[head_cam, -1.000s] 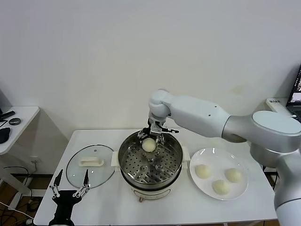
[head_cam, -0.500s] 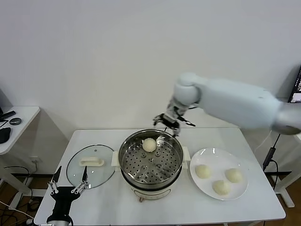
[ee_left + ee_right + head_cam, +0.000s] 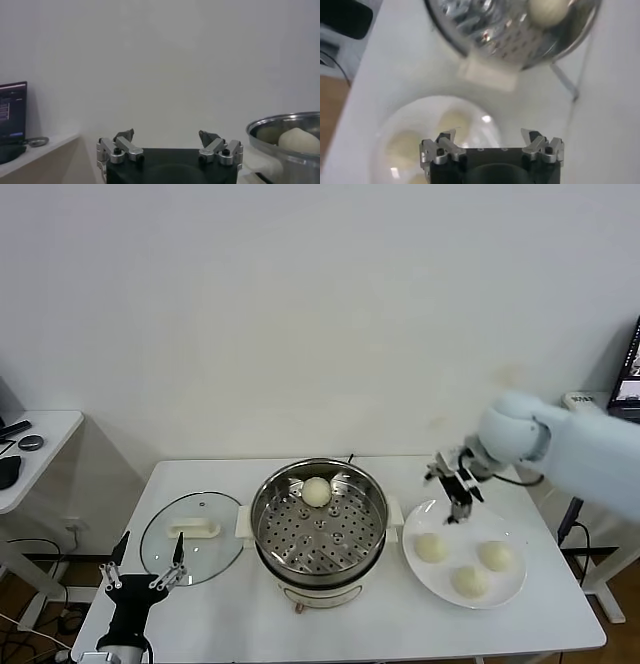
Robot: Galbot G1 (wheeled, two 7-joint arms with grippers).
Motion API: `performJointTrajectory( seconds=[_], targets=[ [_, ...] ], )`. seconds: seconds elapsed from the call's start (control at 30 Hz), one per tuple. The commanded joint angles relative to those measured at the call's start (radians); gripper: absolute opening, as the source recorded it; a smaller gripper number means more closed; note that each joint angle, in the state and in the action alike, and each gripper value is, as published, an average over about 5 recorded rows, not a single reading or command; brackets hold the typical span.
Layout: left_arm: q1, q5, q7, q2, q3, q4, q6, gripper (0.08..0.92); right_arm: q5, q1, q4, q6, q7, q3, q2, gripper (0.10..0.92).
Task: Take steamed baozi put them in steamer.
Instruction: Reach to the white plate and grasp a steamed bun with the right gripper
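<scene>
One baozi (image 3: 316,491) lies on the perforated tray at the back of the steamer (image 3: 262,539), a shiny steel pot in the middle of the table. Three more baozi (image 3: 431,548) (image 3: 495,555) (image 3: 468,581) rest on a white plate (image 3: 500,529) to its right. My right gripper (image 3: 452,496) hovers open and empty over the plate's back-left edge. In the right wrist view the right gripper (image 3: 491,137) is above the plate (image 3: 485,131) and its baozi (image 3: 452,120), with the steamer (image 3: 510,40) beyond. My left gripper (image 3: 150,546) waits open at the table's front left.
A glass lid (image 3: 192,534) with a white handle lies flat left of the steamer. A small side table (image 3: 30,449) stands at the far left. The left wrist view shows the open left gripper (image 3: 170,136) and the steamer (image 3: 285,130) with a baozi (image 3: 299,140) inside.
My right arm has swung from the steamer's back rim to the right, over the plate, leaving the baozi in the steamer. The left arm has hardly moved.
</scene>
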Motion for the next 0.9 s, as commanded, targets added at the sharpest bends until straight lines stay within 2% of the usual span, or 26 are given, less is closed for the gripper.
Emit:
performJointTrajectory(
  seconds=[0.03,0.4,0.9],
  targets=[
    [-0.002,-0.001,0.000,0.002,-0.001,0.001,0.004,0.823,-0.115,-0.223,-0.042,-0.051,-0.003,0.101,-0.029,0.823],
    [0.002,0.010,0.000,-0.017,0.002,0.005,-0.001,0.823,-0.197,-0.379,-0.219,0.013,0.017,0.235,0.105,0.823],
    [0.010,0.013,0.002,-0.019,-0.003,0.002,-0.007,0.823,-0.232,-0.447,-0.291,0.045,0.049,0.294,0.193,0.823]
  ],
)
